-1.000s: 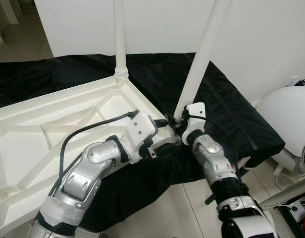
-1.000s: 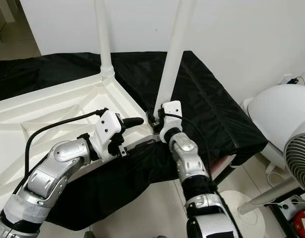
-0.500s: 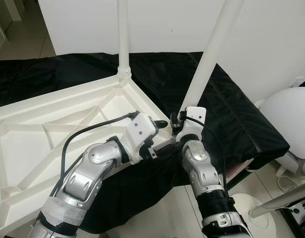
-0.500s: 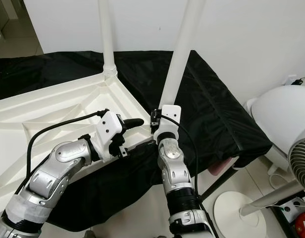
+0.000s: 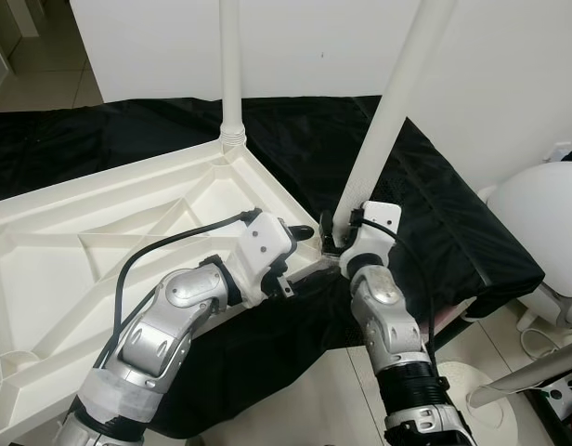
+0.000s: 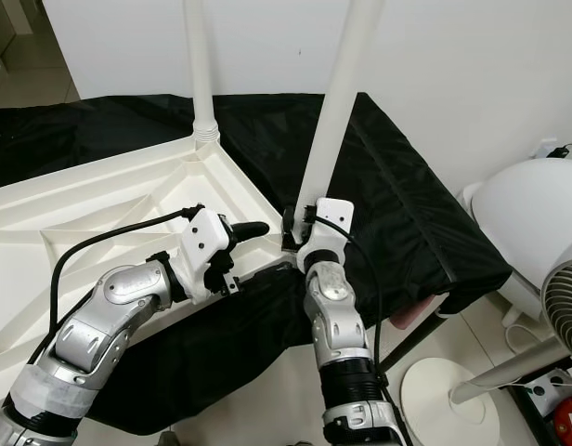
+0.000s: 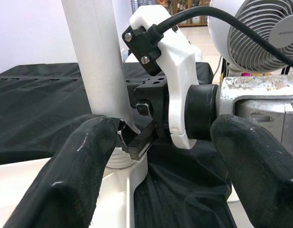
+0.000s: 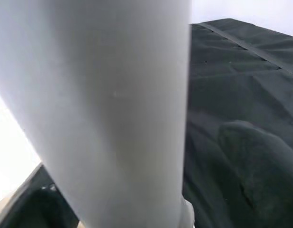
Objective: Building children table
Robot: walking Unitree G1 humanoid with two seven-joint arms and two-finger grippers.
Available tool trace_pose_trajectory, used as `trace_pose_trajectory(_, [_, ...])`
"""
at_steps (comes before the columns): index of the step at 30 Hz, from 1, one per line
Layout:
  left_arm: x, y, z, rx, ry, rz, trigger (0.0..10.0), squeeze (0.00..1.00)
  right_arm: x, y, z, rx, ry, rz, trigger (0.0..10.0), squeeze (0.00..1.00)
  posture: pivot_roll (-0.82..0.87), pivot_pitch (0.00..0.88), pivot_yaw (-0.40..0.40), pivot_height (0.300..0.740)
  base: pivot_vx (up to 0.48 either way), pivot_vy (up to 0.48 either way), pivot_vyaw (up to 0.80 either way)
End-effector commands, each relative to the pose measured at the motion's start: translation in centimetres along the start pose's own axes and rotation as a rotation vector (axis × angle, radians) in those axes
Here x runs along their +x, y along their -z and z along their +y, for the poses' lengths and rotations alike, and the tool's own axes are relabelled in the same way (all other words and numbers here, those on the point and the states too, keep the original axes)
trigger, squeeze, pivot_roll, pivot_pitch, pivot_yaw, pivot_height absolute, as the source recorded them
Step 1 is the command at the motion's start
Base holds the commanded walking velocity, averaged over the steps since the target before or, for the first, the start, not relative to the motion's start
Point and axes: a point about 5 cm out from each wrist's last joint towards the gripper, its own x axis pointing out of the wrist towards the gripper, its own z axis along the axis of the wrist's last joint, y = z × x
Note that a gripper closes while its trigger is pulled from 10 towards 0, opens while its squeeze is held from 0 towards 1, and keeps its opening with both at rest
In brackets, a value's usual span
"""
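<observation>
One leg stands fitted; right end effector is open around the second leg (leaning, seated) at the tabletop corner, left end effector open.

Home room: tiled floor, white wall, standing fan, black-draped bed-like surface.

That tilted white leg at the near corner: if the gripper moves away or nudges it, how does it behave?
The tilted leg leans off vertical, unlike the far leg, but it is seated in its corner socket and should stay standing. It looks stiff, light and hollow. Its smooth round surface could slip or turn in the right gripper.
</observation>
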Motion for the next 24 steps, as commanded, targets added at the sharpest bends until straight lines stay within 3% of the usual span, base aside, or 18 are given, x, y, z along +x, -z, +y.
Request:
trace_pose_trajectory(1, [-0.2, 0.3, 0.1, 0.004, -0.017, 0.012, 10.0, 0.0, -0.2, -0.1, -0.6, -0.002, -0.035, 0.005, 10.0, 0.96, 0.03, 0.041, -0.045, 0.74, 0.0, 0.0, 0.0])
trace_pose_trajectory(2, [-0.2, 0.3, 0.1, 0.004, -0.018, 0.013, 10.0, 0.0, -0.2, -0.1, -0.6, -0.008, -0.063, 0.007, 10.0, 0.96, 0.03, 0.041, -0.045, 0.74, 0.0, 0.0, 0.0])
trace_pose_trajectory(3, [-0.2, 0.3, 0.1, 0.005, -0.018, 0.014, 10.0, 0.0, -0.1, -0.2, -0.9, -0.016, -0.106, 0.003, 10.0, 0.0, 0.03, 0.041, -0.045, 0.74, 0.0, 0.0, 0.0])
trace_pose_trajectory(7, [-0.3, 0.3, 0.1, 0.008, -0.018, 0.016, 10.0, 0.0, 0.2, -0.7, -1.2, -0.044, -0.241, -0.023, 10.0, 0.0, 0.03, 0.044, -0.042, 0.74, 0.0, 0.0, 0.0])
trace_pose_trajectory(13, [-0.3, 0.3, 0.1, 0.01, -0.016, 0.018, 10.0, 0.0, 0.4, -1.0, -1.1, -0.082, -0.32, -0.03, 10.0, 0.0, 0.03, 0.044, -0.041, 0.74, 0.0, 0.0, 0.0])
trace_pose_trajectory(18, [-0.4, 0.3, 0.2, 0.016, -0.011, 0.025, 10.0, 0.0, 1.2, -1.1, -1.4, -0.189, -0.518, -0.004, 10.0, 0.0, 0.05, 0.044, -0.034, 0.74, 0.0, 0.0, 0.0])
trace_pose_trajectory(24, [-0.4, 0.3, 0.1, 0.022, -0.008, 0.029, 10.0, 0.0, 1.7, -0.8, -1.6, -0.256, -0.612, 0.036, 10.0, 0.0, 0.05, 0.044, -0.034, 0.74, 0.0, 0.0, 0.0])
